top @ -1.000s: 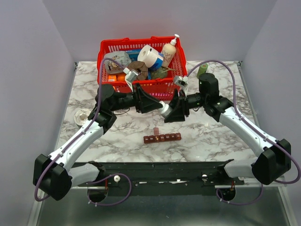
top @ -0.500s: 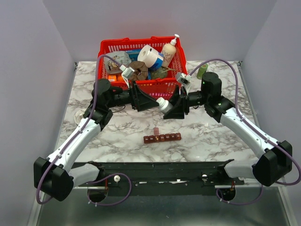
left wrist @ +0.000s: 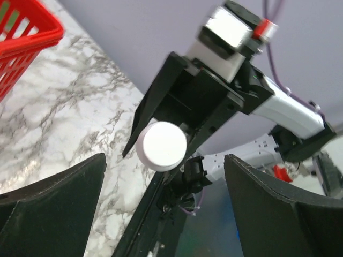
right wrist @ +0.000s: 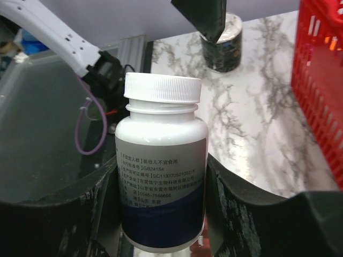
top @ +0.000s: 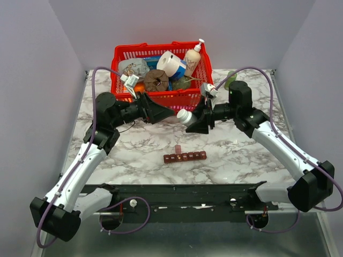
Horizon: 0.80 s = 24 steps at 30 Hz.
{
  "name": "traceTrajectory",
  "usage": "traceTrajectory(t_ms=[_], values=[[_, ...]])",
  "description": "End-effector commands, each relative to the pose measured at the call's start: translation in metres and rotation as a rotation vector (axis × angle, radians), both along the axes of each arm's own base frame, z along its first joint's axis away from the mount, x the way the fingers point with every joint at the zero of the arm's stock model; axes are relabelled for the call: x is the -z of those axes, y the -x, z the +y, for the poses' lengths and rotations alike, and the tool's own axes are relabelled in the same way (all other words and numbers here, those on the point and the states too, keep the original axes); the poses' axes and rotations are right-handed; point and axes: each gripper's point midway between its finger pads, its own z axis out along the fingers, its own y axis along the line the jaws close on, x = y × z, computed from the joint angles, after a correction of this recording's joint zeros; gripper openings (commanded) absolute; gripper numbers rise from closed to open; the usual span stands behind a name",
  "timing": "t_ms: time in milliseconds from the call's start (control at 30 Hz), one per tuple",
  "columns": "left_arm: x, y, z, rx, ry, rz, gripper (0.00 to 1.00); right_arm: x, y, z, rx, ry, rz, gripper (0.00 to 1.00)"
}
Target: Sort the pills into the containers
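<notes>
Lying on the marble table (top: 241, 155) a little beyond the arms' bases, the pill strip (top: 187, 156) runs left to right, a dark red-brown row of small square compartments, well apart from both grippers. A small piece of the same colour sits just behind it near its left end; whether the two are joined I cannot tell. Farther back, above the table, the right gripper (top: 194, 121) points left and clamps a white bottle (right wrist: 161, 176) by its lower body, one finger on each side of the blue-and-grey label, with the white cap on and sticking out past the fingertips. Facing it from the left, the left gripper (top: 166, 114) stands spread wide with nothing in it; in the left wrist view the cap sits centred between the two fingers and clear of both. Behind both grippers a red basket (top: 120, 59) stands at the table's far edge, crowded with goods, among them a white paper roll (top: 170, 63) and a pump bottle (top: 194, 55). To its right a green thing (top: 230, 80) stands near the far right corner.
</notes>
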Motion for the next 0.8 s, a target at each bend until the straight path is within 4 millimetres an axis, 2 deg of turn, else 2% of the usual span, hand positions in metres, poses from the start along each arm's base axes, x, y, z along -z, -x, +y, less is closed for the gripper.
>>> traceTrajectory(t_ms=[0,133,333,533,767], values=[[0.037,-0.015,0.006,-0.164,-0.076,0.330,0.99,0.005,-0.027,-0.007,0.090,0.079,-0.263,0.10],[0.048,-0.019,0.006,-0.223,-0.122,0.393,0.99,0.011,-0.039,-0.008,0.118,0.129,-0.372,0.10],[0.050,-0.018,-0.011,-0.170,-0.105,0.398,0.99,0.011,-0.037,-0.002,0.111,0.150,-0.432,0.10],[0.052,-0.020,-0.026,-0.135,-0.116,0.411,0.98,0.018,-0.038,0.001,0.118,0.202,-0.489,0.10],[0.062,-0.017,-0.036,-0.097,-0.133,0.441,0.87,0.018,-0.039,0.003,0.122,0.206,-0.494,0.10]])
